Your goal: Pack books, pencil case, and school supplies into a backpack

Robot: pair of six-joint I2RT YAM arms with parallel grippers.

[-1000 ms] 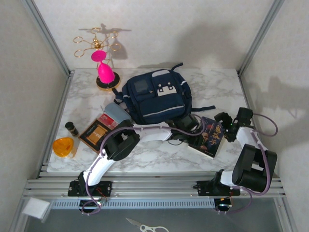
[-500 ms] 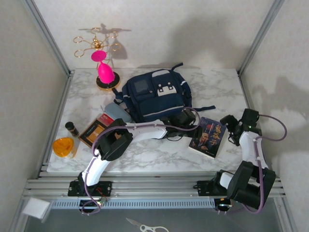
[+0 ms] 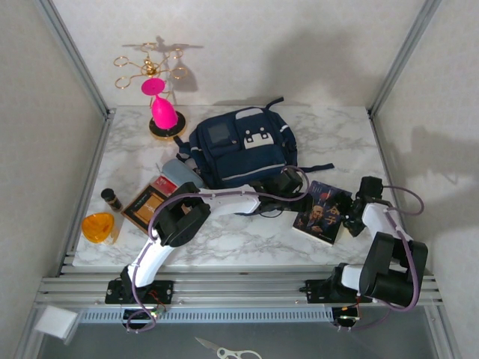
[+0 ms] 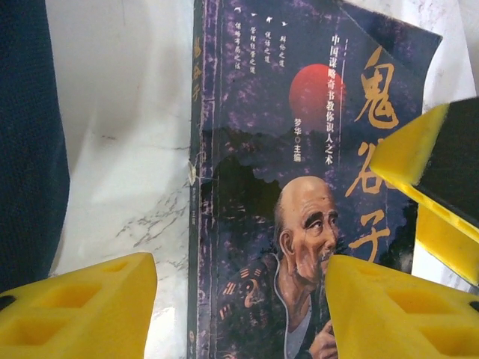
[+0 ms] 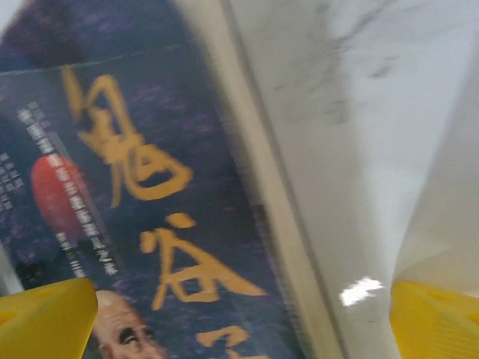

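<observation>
The navy backpack [image 3: 239, 149] lies at the table's middle, its edge at the left of the left wrist view [image 4: 30, 142]. A dark-covered book [image 3: 322, 212] lies flat to its right. My left gripper [image 3: 298, 193] hovers open over the book's spine side [image 4: 299, 172], one finger [image 4: 82, 307] over marble. My right gripper [image 3: 352, 213] stands open at the book's right edge [image 5: 150, 187], straddling it, and its yellow finger [image 4: 426, 172] shows in the left wrist view. The brown book [image 3: 146, 208], red box [image 3: 163, 185], grey-blue pencil case [image 3: 182, 173] and orange piece [image 3: 98, 226] lie at the left. The yellow book is hidden.
A small dark cylinder [image 3: 111, 199] stands near the left edge. A pink object on a gold stand [image 3: 161, 112] sits at the back left. Backpack straps [image 3: 314, 166] trail toward the dark book. Bare marble [image 3: 247, 235] lies in front.
My right gripper swung out, then came back down to the dark book's right edge. My left gripper stayed at the book's left side.
</observation>
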